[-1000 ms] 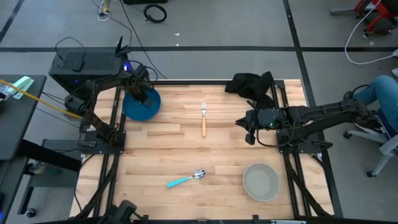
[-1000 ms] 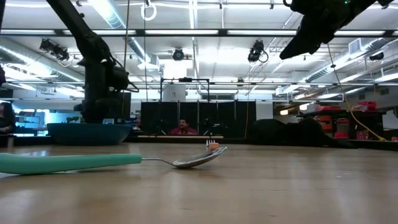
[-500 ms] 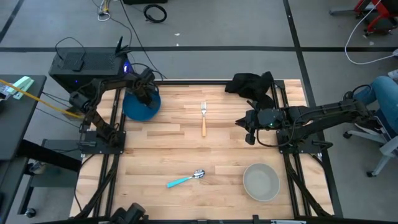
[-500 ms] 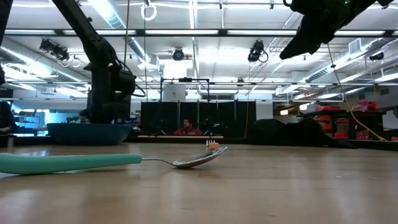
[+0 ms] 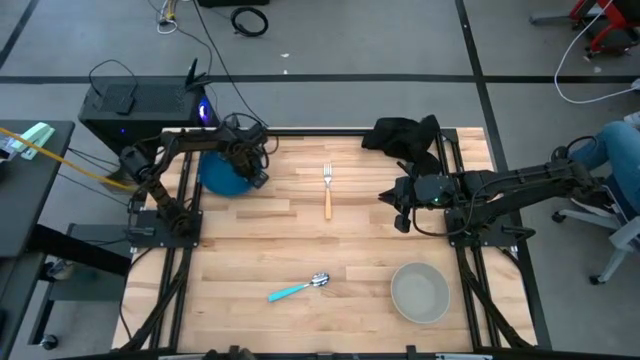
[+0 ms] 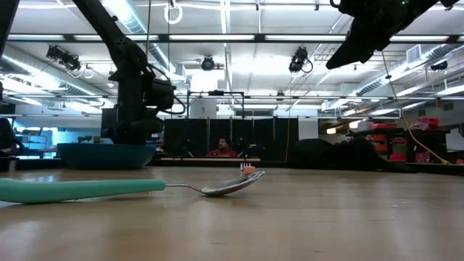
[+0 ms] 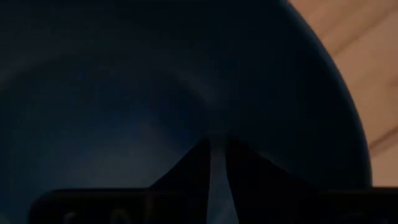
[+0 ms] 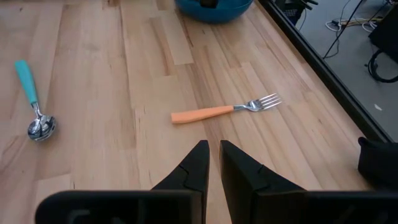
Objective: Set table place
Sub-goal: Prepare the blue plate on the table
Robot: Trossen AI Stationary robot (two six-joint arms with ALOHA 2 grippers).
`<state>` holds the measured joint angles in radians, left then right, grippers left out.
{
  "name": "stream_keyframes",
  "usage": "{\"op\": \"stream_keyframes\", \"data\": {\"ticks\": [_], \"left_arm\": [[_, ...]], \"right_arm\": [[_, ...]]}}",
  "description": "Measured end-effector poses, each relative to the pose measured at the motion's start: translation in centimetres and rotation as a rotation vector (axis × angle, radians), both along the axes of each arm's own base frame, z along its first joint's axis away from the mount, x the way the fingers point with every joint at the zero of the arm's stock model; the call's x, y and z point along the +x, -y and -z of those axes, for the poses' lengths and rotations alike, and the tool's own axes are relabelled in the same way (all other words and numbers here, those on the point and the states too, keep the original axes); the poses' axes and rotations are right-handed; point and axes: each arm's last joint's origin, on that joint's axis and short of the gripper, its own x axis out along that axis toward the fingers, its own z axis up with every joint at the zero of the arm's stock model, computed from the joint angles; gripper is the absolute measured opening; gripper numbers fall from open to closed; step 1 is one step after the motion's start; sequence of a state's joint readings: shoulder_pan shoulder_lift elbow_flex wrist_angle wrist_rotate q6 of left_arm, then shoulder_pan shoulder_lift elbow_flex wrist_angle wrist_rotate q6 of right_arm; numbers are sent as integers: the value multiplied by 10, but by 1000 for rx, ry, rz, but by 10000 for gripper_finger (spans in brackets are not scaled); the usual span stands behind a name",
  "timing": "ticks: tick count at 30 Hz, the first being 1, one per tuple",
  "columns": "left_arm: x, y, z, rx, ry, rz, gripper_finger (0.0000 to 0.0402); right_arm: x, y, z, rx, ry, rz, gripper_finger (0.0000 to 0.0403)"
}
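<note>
The blue bowl (image 5: pixel 218 178) rests flat on the wooden table (image 5: pixel 300 240) at its far left; it also fills the left wrist view (image 7: pixel 124 93). My left gripper (image 5: pixel 252 168) stands over the bowl's right part, pointing down, its fingers shut. The orange-handled fork (image 5: pixel 327 190) lies at the far middle. The teal-handled spoon (image 5: pixel 297 289) lies near the front. The pale grey bowl (image 5: pixel 419 292) stands upright at the front right. My right gripper (image 5: pixel 384 197) waits shut and empty, raised above the table right of the fork. My left gripper has its shut fingertips (image 7: pixel 208 149) down inside the blue bowl near its right rim (image 7: pixel 348 124), coming from above. I cannot tell whether they touch the bowl's surface.
A black cloth (image 5: pixel 405 135) lies on the far right corner. A black box (image 5: pixel 135 105) stands beyond the far left corner. A person's knee (image 5: pixel 615 150) shows right of the table. Another person (image 6: pixel 221 149) sits far behind. Bare planks lie between fork, spoon and bowl.
My left gripper has gone toward the table's right edge, from over the blue bowl's middle to its right part, and has turned about. The blue bowl has stayed at the far left. My right arm has kept still.
</note>
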<state>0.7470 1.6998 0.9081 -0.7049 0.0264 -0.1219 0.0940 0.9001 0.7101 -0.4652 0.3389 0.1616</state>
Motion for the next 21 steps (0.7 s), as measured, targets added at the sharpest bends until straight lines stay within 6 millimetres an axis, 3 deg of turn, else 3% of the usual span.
{"op": "stream_keyframes", "data": {"ticks": [21], "left_arm": [[65,86,1,23,102,136,64]], "right_arm": [[0,0,0,0,0,0,46]]}}
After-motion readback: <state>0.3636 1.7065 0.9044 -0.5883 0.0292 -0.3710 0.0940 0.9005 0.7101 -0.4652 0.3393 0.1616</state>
